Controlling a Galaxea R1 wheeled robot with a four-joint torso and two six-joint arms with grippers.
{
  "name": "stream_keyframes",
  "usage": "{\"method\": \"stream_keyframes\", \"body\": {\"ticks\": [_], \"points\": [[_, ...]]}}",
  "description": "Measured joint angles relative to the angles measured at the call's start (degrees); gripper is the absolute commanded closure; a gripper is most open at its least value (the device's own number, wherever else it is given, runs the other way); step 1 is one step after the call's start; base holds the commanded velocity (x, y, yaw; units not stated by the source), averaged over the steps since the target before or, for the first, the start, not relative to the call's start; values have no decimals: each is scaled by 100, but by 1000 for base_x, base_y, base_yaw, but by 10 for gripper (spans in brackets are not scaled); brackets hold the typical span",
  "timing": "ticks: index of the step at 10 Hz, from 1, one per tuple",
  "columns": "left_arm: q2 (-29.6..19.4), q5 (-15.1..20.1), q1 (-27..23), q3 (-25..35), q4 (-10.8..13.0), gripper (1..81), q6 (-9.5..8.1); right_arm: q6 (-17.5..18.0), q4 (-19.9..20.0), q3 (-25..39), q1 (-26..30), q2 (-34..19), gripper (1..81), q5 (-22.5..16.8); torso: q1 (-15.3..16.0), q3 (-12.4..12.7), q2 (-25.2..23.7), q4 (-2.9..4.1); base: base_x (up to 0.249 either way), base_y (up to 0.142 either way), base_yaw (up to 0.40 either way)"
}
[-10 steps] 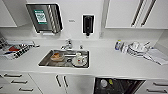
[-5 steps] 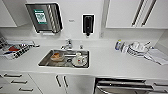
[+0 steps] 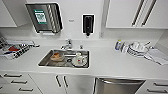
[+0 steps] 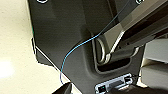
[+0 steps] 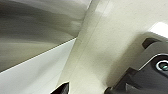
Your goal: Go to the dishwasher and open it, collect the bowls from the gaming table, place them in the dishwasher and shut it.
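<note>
Head view: we're looking down on a white kitchen surface (image 3: pixel 110 63) with a steel sink (image 3: pixel 64 59) set into it.
Dishwasher: its brushed steel front (image 3: pixel 117 86) sits under the surface, right of the sink, at the lower edge of the shot; the top edge is flush with the cabinet line, the door shut.
Sink contents: an orange-brown item (image 3: pixel 56 56) on the left side of the basin, a white dish with a cup (image 3: pixel 79 60) on the right side.
Tap: the faucet (image 3: pixel 67 45) stands at the back rim of the sink.
Wall: a steel paper-towel dispenser (image 3: pixel 45 17) hangs up left, a dark soap dispenser (image 3: pixel 88 24) beside it, white wall cabinets (image 3: pixel 135 13) to the right.
Right of the surface: a bottle (image 3: pixel 118 45), then a stack of white dishes (image 3: pixel 137 48), then papers (image 3: pixel 156 56).
Left of the surface: a white dish rack with red and blue items in it.
Below: white drawers (image 3: pixel 15 82) and cabinet doors (image 3: pixel 65 83).
Left wrist view: something the head camera doesn't give us, the robot's own dark body with a thin blue cable (image 4: pixel 75 50) looping across it, over a pale floor (image 4: pixel 15 50).
Right wrist view: pale floor (image 5: pixel 112 45) and a grey blurred panel (image 5: pixel 37 30), too smeared to name.
End effector, left: a dark tip at the frame edge; wide or narrow, cannot tell.
End effector, right: same story, cannot tell.
</note>
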Motion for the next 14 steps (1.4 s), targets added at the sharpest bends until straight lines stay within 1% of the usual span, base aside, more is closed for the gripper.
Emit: {"method": "stream_keyframes", "body": {"ticks": [1,2,3,4,5,6,8,10,12,14], "points": [[91,2,-24,-193,2,10,15,-424,-251,-276,-304,68,10,26,2,0,0,0,0,0,0],[183,-6,-66,-407,11,10,17,-1091,-512,-477,-645,206,10,163,2,0,0,0,0,0,0],[266,-20,-105,-606,11,10,17,-1887,-717,-589,-964,385,10,229,2,0,-2,0,0,0,0],[343,-20,-140,-744,11,10,20,-2604,-898,-669,-1257,560,10,325,2,0,-2,0,0,0,0],[373,-33,-177,-770,11,10,20,-3127,-1036,-719,-1484,656,10,441,2,0,-2,0,0,0,0],[389,-41,-199,-770,11,10,20,-3485,-1133,-785,-1685,708,10,635,2,0,-5,0,0,0,0],[391,-35,-232,-788,7,10,20,-3894,-1224,-862,-1998,813,10,1100,2,2,-5,0,0,0,0],[413,-37,-449,-824,-4,10,15,-4142,-1296,-864,-2380,1039,10,1424,2,2,-7,0,0,0,0],[483,-37,-549,-886,-15,10,-10,-4226,-1397,-890,-2704,1190,10,1570,2,5,-7,0,0,0,0],[645,-11,-501,-1069,-119,10,-10,-4263,-1452,-1115,-2886,1524,10,1636,2,5,-7,0,0,0,0]]}}
